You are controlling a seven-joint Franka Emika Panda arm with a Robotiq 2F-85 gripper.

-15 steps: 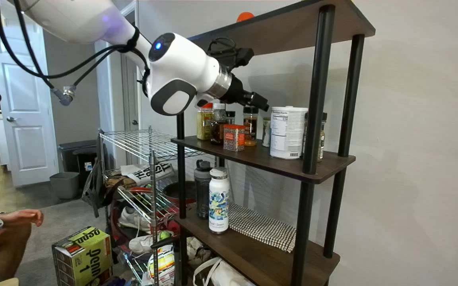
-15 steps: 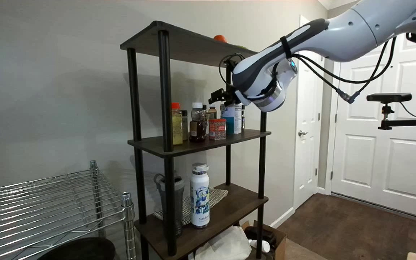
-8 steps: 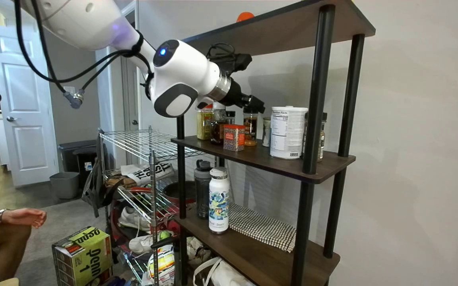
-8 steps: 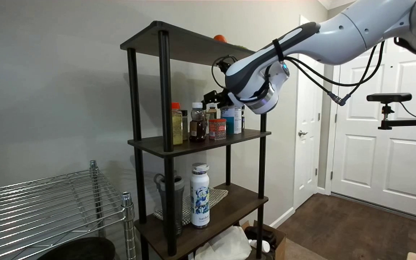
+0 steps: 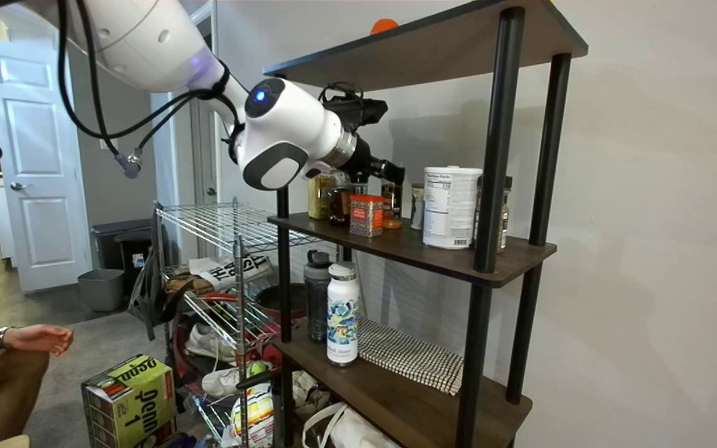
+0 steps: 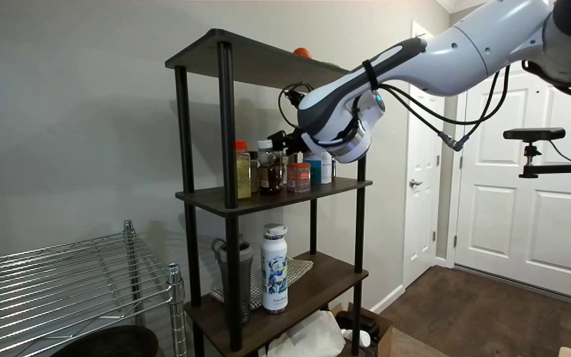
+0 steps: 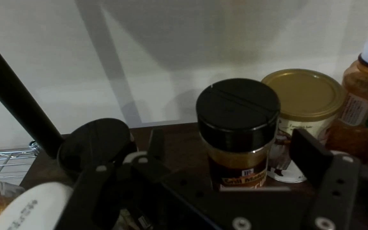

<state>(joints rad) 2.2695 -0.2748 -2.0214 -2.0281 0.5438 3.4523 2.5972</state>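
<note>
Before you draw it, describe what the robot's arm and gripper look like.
The arm is white and rounded, with dark grey panels and a small blue light. Black cables loop beside it, fastened by a black strap; a boxy black camera is mounted near the end. A silver ring leads to the gripper, which is black and angular, with two fingers and silvery screws.

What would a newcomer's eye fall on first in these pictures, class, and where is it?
Probably the big white robot arm stretched toward the brown spice shelf; in the wrist view its open black gripper frames a black-capped spice jar. Next comes the tall white bottle with a colourful print, upright one shelf below. The yellow-green cardboard Penn box on the grey floor also stands out in an exterior view.
</note>
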